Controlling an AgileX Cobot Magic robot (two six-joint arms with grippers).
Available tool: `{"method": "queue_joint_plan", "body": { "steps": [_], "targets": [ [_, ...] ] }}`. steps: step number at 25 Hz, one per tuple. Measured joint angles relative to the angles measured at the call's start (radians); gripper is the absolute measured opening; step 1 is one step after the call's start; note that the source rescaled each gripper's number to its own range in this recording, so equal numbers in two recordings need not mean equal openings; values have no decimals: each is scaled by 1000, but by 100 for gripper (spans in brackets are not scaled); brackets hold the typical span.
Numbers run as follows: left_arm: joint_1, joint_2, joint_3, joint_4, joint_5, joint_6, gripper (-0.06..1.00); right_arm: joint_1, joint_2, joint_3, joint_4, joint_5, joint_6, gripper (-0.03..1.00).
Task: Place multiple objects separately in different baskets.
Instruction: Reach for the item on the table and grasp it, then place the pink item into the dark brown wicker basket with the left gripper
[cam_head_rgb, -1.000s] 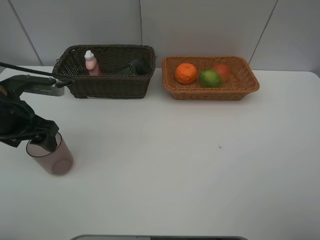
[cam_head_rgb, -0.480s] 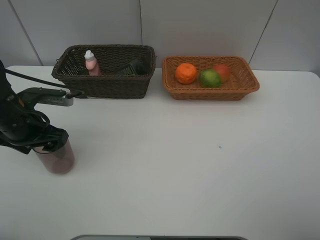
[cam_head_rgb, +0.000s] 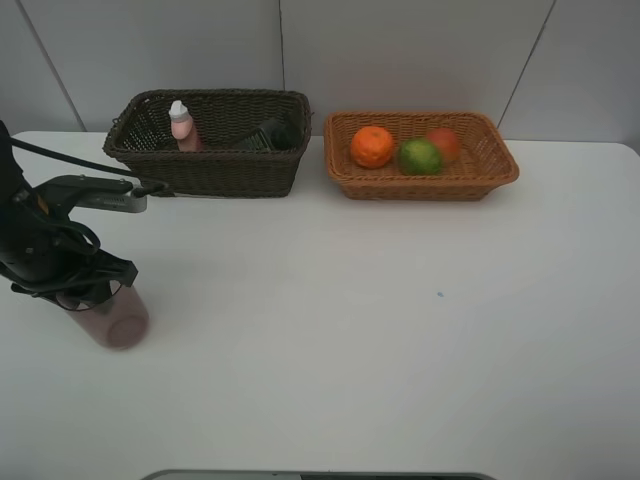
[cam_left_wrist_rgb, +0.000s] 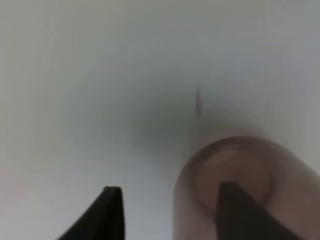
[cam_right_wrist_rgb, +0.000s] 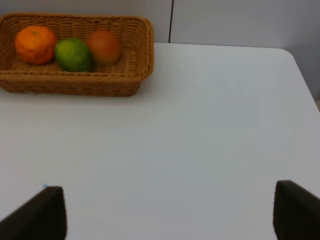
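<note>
Mauve cup upright on white counter, left end effector closing, one finger seemingly inside its rim, right end effector spread wide, pink bottle label unreadable.

cup: rim hidden by arm | grey bottle: mostly hidden in basket

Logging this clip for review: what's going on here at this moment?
The left gripper is at the mauve cup on the table, jaws closing with one finger inside the rim. The pink bottle and dark grey bottle sit in the dark basket; the orange, green fruit and peach fill the tan basket. The right gripper is open over bare table.
</note>
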Motion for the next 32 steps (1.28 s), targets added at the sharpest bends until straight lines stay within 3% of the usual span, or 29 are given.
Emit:
{"method": "queue_joint_plan", "body": {
  "steps": [2,3,20,28,32],
  "targets": [
    [0,0,0,0,0,-2,3,0,0,0,0,0,0,79],
    [0,0,0,-3,1,-5,0,0,0,0,0,0,0,79],
    [0,-4,0,-4,-6,-19,1,0,0,0,0,0,0,79],
    [0,-144,-3,-4,6,-24,1,0,0,0,0,0,0,79],
    [0,-184,-75,-4,19,-24,1,0,0,0,0,0,0,79]
  ]
}}
